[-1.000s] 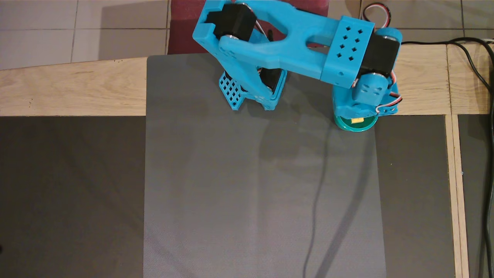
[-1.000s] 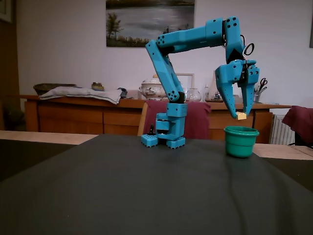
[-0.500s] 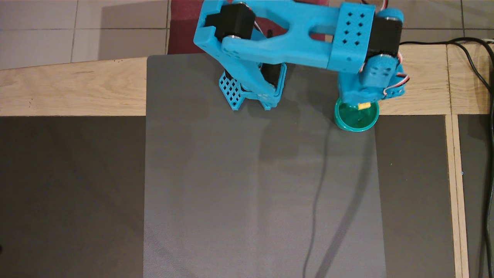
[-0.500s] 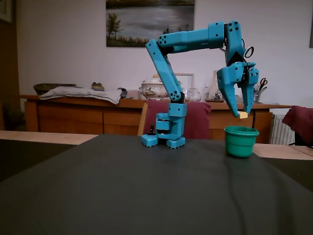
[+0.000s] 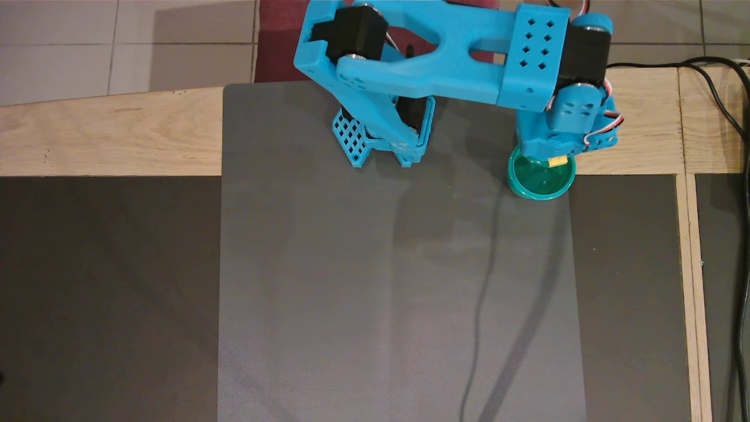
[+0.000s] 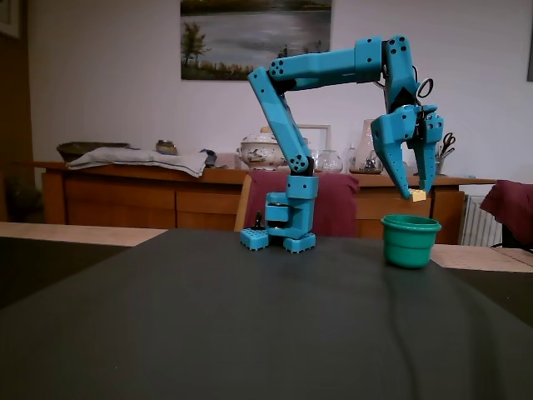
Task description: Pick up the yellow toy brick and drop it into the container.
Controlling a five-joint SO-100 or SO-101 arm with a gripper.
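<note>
A blue arm [image 6: 321, 71] is seen right of centre in the fixed view, its tool [image 6: 417, 194] pointing down. The yellow brick [image 6: 418, 195] is pinched at the tool's tips, held in the air just above the cup [image 6: 410, 241]. In the overhead view, the brick [image 5: 557, 160] sits over the cup's [image 5: 521, 186] upper edge on the worktop [image 5: 381, 281].

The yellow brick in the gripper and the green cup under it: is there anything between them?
Nothing. In the fixed view, only open air separates the yellow brick from the green cup rim below.
</note>
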